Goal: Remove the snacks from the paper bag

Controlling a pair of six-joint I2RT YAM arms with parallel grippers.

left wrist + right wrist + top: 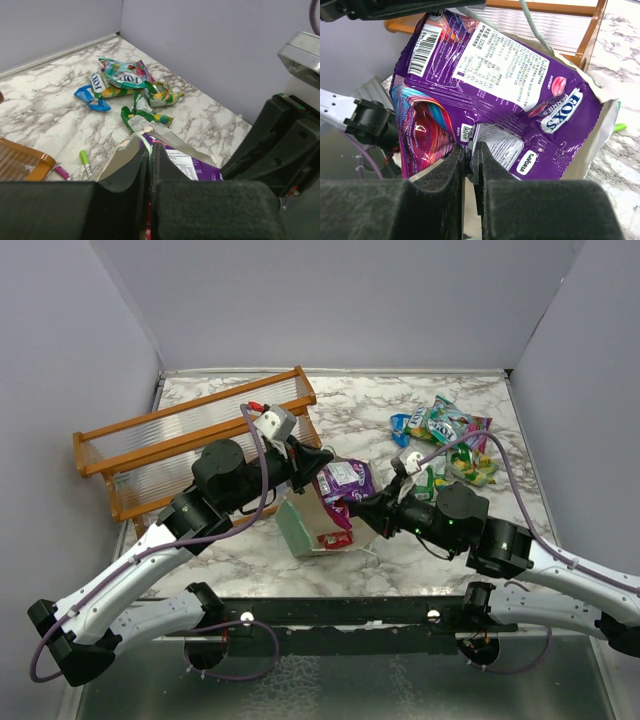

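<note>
The purple packet (495,85) is clamped in the right gripper (468,165); lift it clear while the left gripper (150,165), clamped on the bag's cord handle, holds firm.

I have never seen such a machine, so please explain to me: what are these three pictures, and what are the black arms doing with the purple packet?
These are two robot arms on a marble table. One picture is taken from above; the other two come from small cameras on each wrist, so you see each arm's own fingers at the bottom.

The right gripper is shut on a purple snack packet, holding it at the mouth of the mint-green paper bag. The left gripper is shut on the bag's cord handle, as if to steady it.

Other snack packets lie in a pile at the far right. An orange wooden rack stands at the far left, and a green marker pen lies beside the bag.
</note>
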